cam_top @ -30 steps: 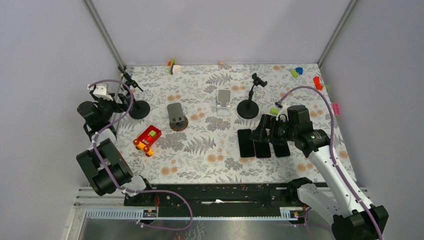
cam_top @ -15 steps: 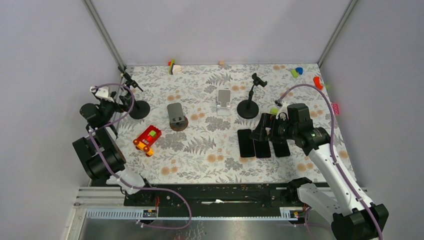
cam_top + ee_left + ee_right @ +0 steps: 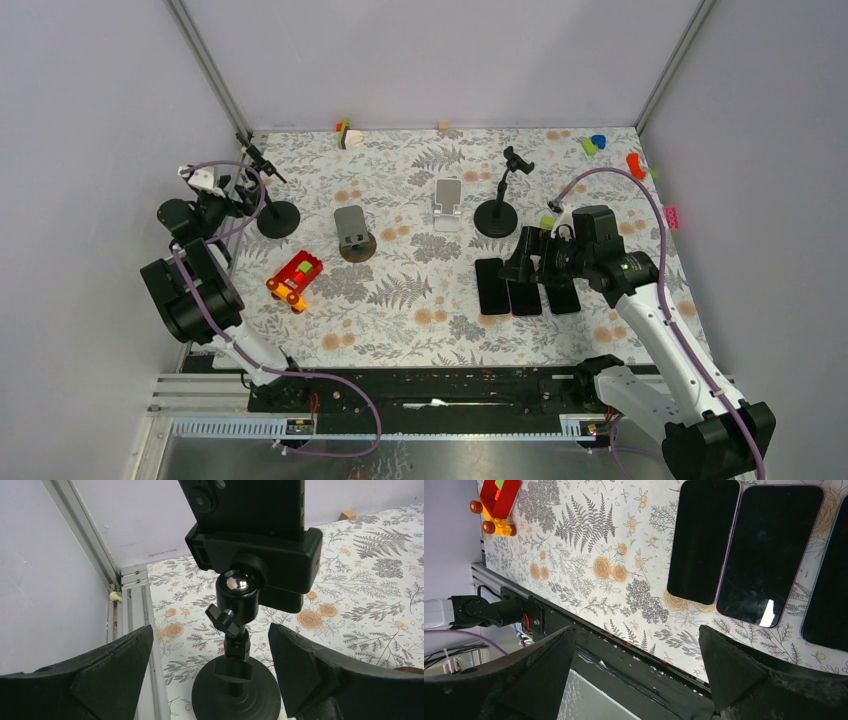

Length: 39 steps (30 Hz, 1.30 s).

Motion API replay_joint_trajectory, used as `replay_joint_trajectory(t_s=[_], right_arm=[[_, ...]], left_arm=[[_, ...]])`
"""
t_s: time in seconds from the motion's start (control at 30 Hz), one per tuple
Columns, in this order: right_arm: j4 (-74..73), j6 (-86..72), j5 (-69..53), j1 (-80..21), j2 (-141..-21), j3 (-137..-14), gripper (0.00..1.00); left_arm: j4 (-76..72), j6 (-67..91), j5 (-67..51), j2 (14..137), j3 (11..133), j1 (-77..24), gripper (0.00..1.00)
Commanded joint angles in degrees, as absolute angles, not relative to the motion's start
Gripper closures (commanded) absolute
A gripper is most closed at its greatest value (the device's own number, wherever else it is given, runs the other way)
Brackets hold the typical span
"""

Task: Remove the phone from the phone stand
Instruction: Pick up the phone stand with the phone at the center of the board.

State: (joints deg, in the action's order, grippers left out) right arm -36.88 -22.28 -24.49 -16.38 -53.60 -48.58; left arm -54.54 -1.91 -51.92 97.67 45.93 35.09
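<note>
Floral tabletop (image 3: 380, 605); we are logging the phone (image 3: 250, 502), clamped in the phone stand (image 3: 235, 630), ahead of the left gripper (image 3: 210, 629), above and right of the middle of its gap; gripper is gaping wide, touching nothing.

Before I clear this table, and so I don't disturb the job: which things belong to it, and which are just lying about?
Job: phone; black phone stand clamping it; left gripper, jaws open.
Lying about: three flat phones; red toy car; grey stand; white stand; coloured blocks.
</note>
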Motion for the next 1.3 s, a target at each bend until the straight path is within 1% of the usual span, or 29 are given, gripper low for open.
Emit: replay_joint_trajectory(t_s=[0.0,0.07,0.13,0.33,0.63,0.7,0.77,0.83,1.1,1.2,1.27], right_arm=[[-37.38,-21.43,-23.47,-16.26,-54.05,-51.17,0.0],[-37.35,-21.55,-23.47,-16.26,-54.05,-51.16,0.0],[-37.39,-21.64,-23.47,-16.26,-54.08,-51.01,0.0],[-37.94,-21.77,-23.02,-16.26,-54.25,-51.26,0.0],[-38.9,-21.88,-22.63,-16.29,-54.91,-52.04,0.0],[-39.04,-21.88,-22.6,-16.26,-55.06,-52.2,0.0],[-39.12,-21.88,-22.51,-16.26,-55.21,-52.36,0.0],[-39.21,-21.88,-22.39,-16.26,-55.41,-52.48,0.0],[-39.51,-21.74,-22.5,-16.28,-55.7,-52.95,0.01],[-39.72,-21.69,-22.5,-16.26,-55.62,-53.16,0.01],[-39.86,-21.72,-22.5,-16.26,-55.47,-53.17,0.0]], left_arm=[[-62.24,-0.34,-55.65,99.94,48.78,35.5,0.08],[-63.2,1.47,-56.73,101.15,50.11,35.51,0.14],[-63.13,2.85,-57.54,102.13,51.49,35.42,0.15],[-64.03,3.82,-58.34,104.41,53.86,34.28,0.16],[-60.82,2.82,-58.95,108.04,58.92,33.22,0.16],[-60.82,3.12,-59.26,108.76,60.07,33.18,0.18],[-60.73,3.56,-59.64,109.46,60.89,33.09,0.23],[-60.82,3.75,-59.9,110.02,61.36,32.98,0.25],[-63.73,6.22,-61.74,111.18,61.7,32.7,0.27],[-65.8,7.88,-62.75,111.62,61.13,32.7,0.33],[-66.59,8.84,-63.38,111.76,60.91,32.7,0.41]])
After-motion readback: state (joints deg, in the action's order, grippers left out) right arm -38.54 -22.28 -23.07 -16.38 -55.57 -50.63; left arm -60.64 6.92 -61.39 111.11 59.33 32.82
